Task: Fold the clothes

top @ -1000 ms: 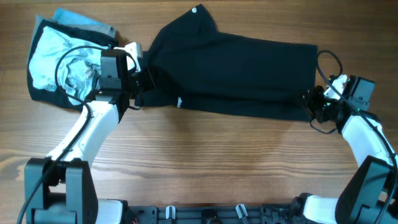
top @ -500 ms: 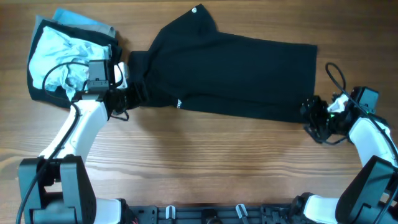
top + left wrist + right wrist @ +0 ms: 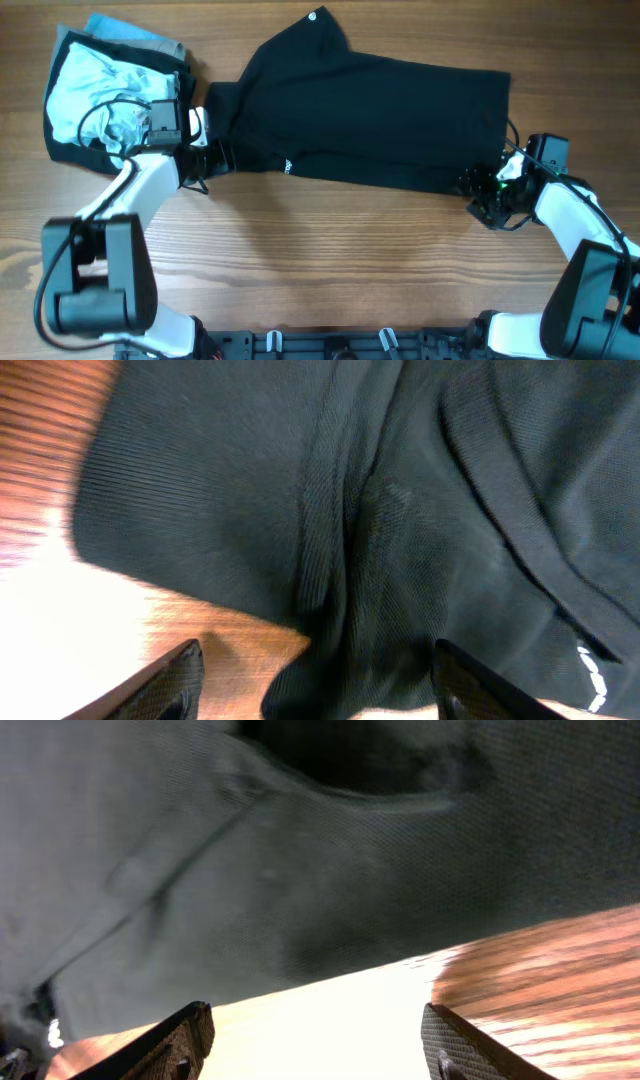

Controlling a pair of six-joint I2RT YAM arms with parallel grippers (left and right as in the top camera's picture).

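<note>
The black T-shirt (image 3: 380, 110), one of the clothes, lies as a long folded band across the table, with a small white logo (image 3: 287, 165) near its front edge. At its left end my left gripper (image 3: 212, 157) is open. In the left wrist view a bunched fold of the shirt (image 3: 330, 560) reaches down between the spread fingertips of this gripper (image 3: 318, 682). My right gripper (image 3: 480, 190) is open at the shirt's front right corner. In the right wrist view the shirt's edge (image 3: 300, 900) lies just ahead of this gripper (image 3: 315, 1045), with only bare table between its fingers.
A pile of other garments (image 3: 95, 90), pale blue over black, lies at the back left, just behind the left arm. Bare wooden table (image 3: 330, 260) stretches along the whole front. The arm bases stand at the front corners.
Both grippers have opened and come down to the shirt's ends. The left one slid down and left. The right one moved toward the front, then slightly left.
</note>
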